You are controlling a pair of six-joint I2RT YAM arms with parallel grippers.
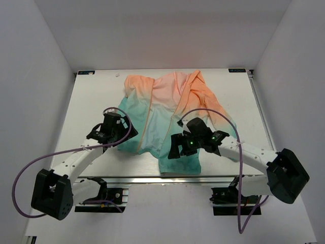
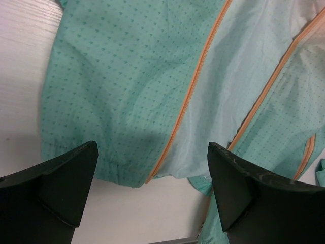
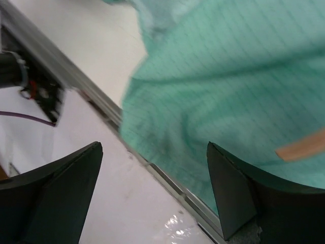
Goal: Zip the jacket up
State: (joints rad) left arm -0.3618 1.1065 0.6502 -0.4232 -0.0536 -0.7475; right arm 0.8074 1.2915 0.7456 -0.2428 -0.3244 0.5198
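Observation:
The jacket (image 1: 162, 114) lies open on the table, peach-orange at the far end, teal at the near hem. Its orange zipper (image 2: 190, 91) runs down the left front panel to the hem; a second orange zipper edge (image 2: 269, 89) runs to the right of it. My left gripper (image 1: 112, 128) is open and empty above the left hem corner (image 2: 127, 173). My right gripper (image 1: 176, 148) is open and empty over the teal hem (image 3: 218, 101) at the table's near edge. A short orange strip (image 3: 300, 146) shows on the cloth there.
The white table (image 1: 94, 101) has a metal rail (image 3: 76, 81) along its near edge; the jacket's right hem reaches that rail. White walls enclose the table on three sides. Purple cables (image 1: 30, 168) loop from both arms.

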